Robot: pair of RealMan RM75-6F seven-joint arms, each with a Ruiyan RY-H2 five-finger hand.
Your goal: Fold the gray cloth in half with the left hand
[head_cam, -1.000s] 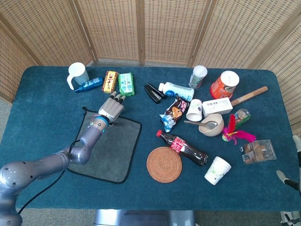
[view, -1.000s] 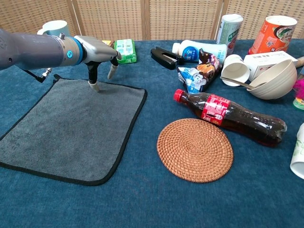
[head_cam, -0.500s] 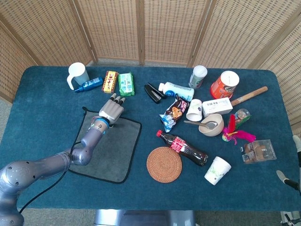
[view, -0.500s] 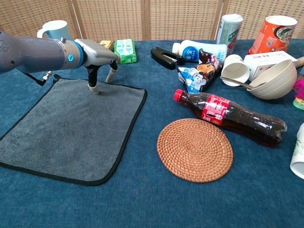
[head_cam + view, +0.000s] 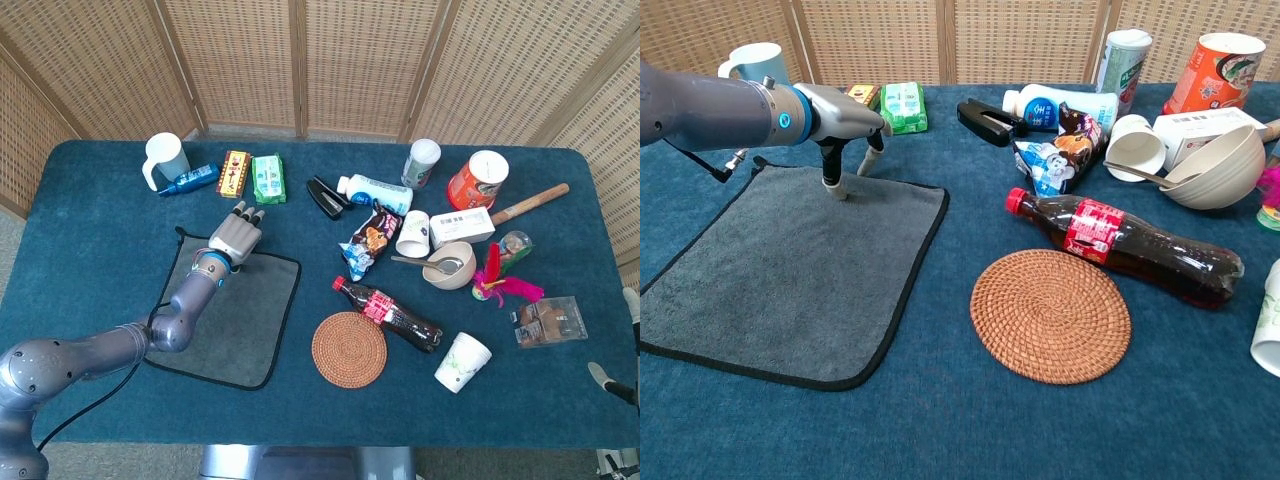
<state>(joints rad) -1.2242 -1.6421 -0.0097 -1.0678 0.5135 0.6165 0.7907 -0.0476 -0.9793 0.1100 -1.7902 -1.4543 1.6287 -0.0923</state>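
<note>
Left hand (image 5: 840,115) shifted slightly left along far hem of gray cloth (image 5: 790,270); fingers (image 5: 828,180) spread, tips down on hem, gripping nothing. Cloth flat below fingers, fold not started.

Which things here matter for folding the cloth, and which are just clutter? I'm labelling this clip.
Part of the job:
gray cloth, lying flat
left hand, at its far edge

Just lying about:
cola bottle
woven coaster
white mug
green packet
bowl with spoon
orange tub
</note>
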